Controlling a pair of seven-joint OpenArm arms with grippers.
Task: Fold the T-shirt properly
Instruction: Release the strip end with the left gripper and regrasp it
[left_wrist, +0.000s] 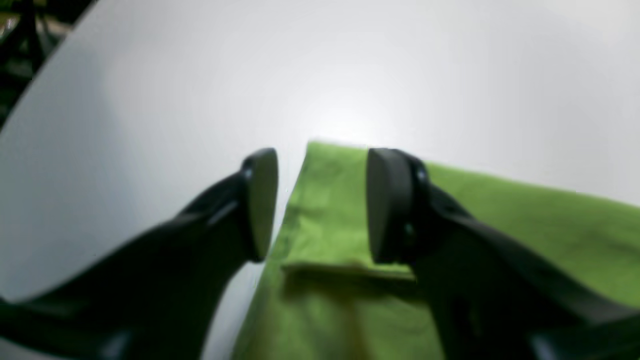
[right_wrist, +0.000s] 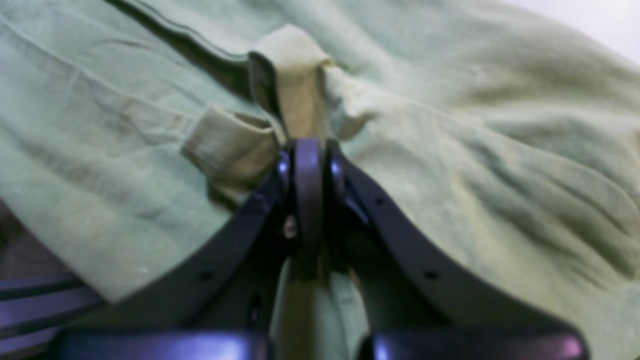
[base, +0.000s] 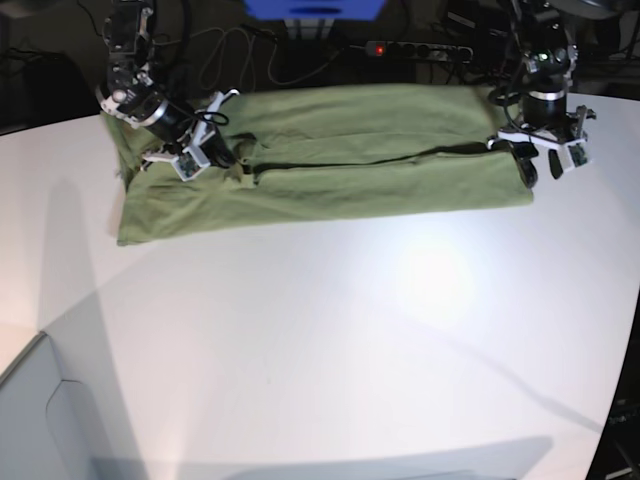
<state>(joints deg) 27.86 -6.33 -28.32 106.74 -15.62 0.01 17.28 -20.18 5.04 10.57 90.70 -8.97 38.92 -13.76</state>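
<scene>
The olive-green T-shirt (base: 350, 170) lies as a long folded strip across the far part of the white table (base: 330, 330). My right gripper (right_wrist: 307, 150), on the base view's left (base: 232, 165), is shut on a pinched-up fold of the shirt (right_wrist: 295, 75) near its left end. My left gripper (left_wrist: 322, 205) is open, with its fingers either side of the shirt's side edge by a corner (left_wrist: 312, 147). In the base view it hangs over the shirt's right end (base: 540, 168). I cannot tell whether its fingertips touch the fabric.
A power strip with a red light (base: 415, 48) and cables lie behind the table's far edge. A blue object (base: 315, 8) stands at the back. The table's left edge runs diagonally, with a grey surface (base: 30, 420) below it at front left.
</scene>
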